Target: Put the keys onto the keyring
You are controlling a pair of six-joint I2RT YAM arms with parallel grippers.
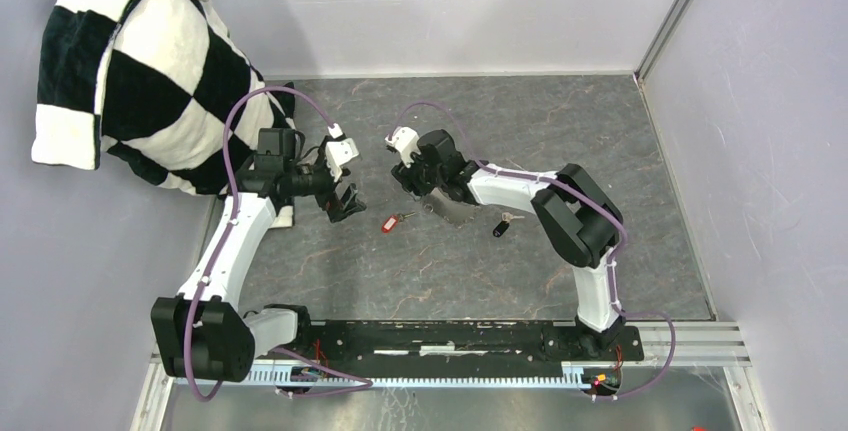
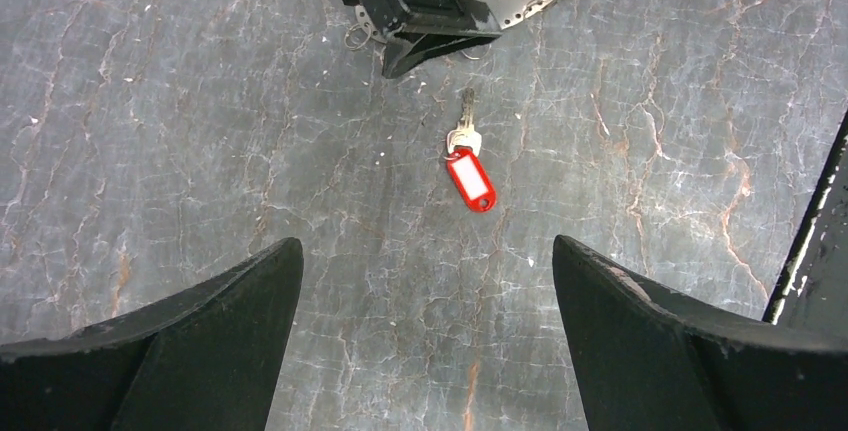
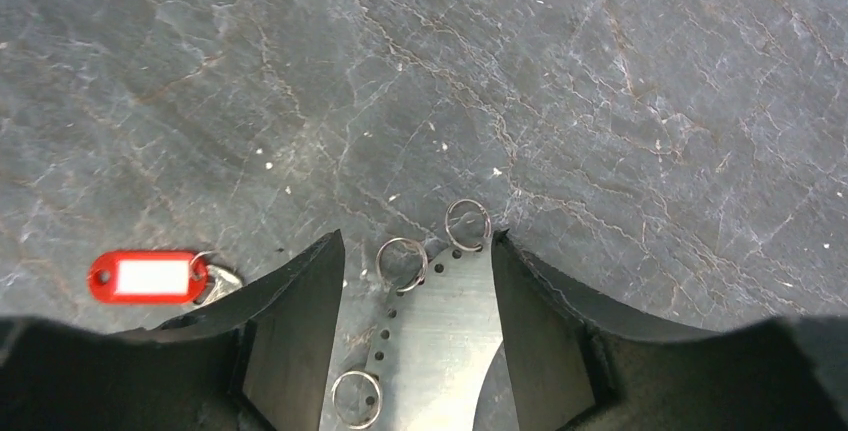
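Right wrist | right gripper [image 3: 416, 241] jaws parted astride flat keyring [image 3: 445, 323]; left gripper [image 2: 427, 243] wide open near red-tagged key [image 2: 470, 179]

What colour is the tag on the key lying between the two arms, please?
The tag is red with a white insert, clearest in the right wrist view.
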